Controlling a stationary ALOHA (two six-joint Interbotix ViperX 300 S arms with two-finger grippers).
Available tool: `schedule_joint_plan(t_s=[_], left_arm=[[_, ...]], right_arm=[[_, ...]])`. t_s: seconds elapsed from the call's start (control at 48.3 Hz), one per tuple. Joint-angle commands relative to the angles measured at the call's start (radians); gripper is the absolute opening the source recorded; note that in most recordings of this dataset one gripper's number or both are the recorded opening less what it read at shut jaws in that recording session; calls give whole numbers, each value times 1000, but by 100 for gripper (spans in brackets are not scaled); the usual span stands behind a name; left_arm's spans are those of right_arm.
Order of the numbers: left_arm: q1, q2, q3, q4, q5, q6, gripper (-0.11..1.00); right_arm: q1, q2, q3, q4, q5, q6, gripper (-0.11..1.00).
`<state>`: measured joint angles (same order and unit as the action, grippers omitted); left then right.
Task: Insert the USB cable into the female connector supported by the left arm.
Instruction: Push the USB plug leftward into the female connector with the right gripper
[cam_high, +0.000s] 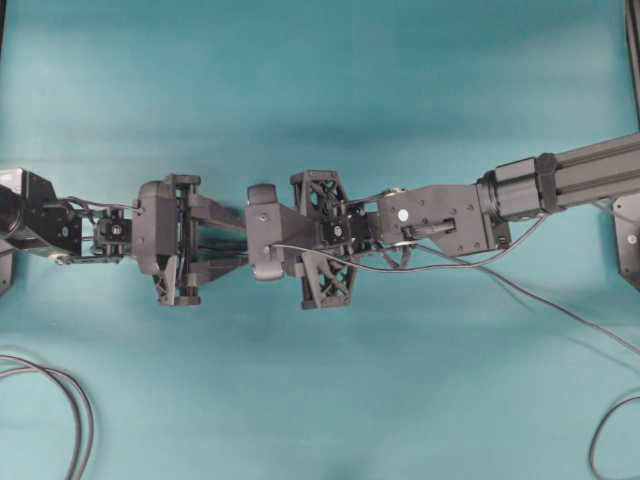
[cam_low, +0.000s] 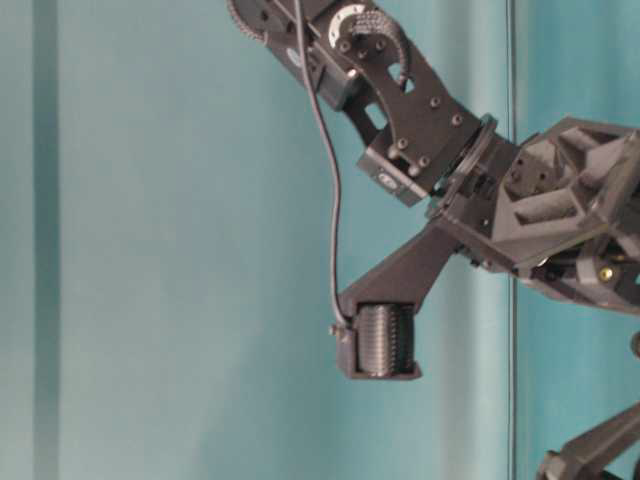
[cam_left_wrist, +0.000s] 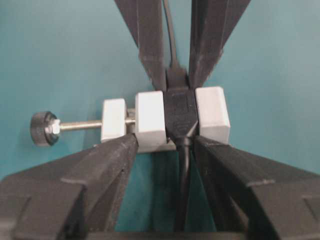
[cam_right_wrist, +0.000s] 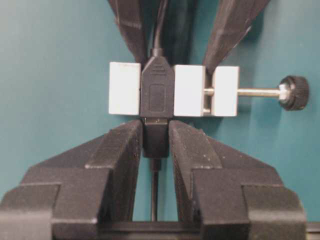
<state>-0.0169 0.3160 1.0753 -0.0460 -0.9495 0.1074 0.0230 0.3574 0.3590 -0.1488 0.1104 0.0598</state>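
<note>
Left arm: middle left of overhead view, reaching right.
Right arm: middle right, reaching left; both meet at centre above the tabletop.
Female connector: centre of right wrist view.
USB cable: plug directly below connector, touching it.

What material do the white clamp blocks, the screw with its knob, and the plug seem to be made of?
White blocks: probably matte plastic, with softly rounded edges and no shine. Screw: bare metal, silvery with a glint; its knob looks like ridged black plastic or rubber. Plug: smooth, dark moulded plastic, slightly glossy.
</note>
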Motion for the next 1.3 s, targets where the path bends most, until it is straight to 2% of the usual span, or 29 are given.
schedule_joint_plan(t_s=[0.0,0.517,0.869,1.201,1.242,1.283], left_arm=[[3,-6,-52,-3,-6,12,68],[5,-6,-52,-3,-6,29,68],[5,-52,8,-3,-5,28,68],[-15,-60,23,-3,-6,28,68],[-18,-60,29,-3,-6,26,68],[-23,-63,37,-3,-5,25,68]], right_arm=[[2,-20,-61,-3,-18,-2,22],[2,-20,-71,-3,-12,2,22],[8,-40,-31,-3,18,49,22],[8,-52,-35,-3,21,52,22],[8,-52,-32,-3,25,55,27],[8,-55,-32,-3,28,63,38]])
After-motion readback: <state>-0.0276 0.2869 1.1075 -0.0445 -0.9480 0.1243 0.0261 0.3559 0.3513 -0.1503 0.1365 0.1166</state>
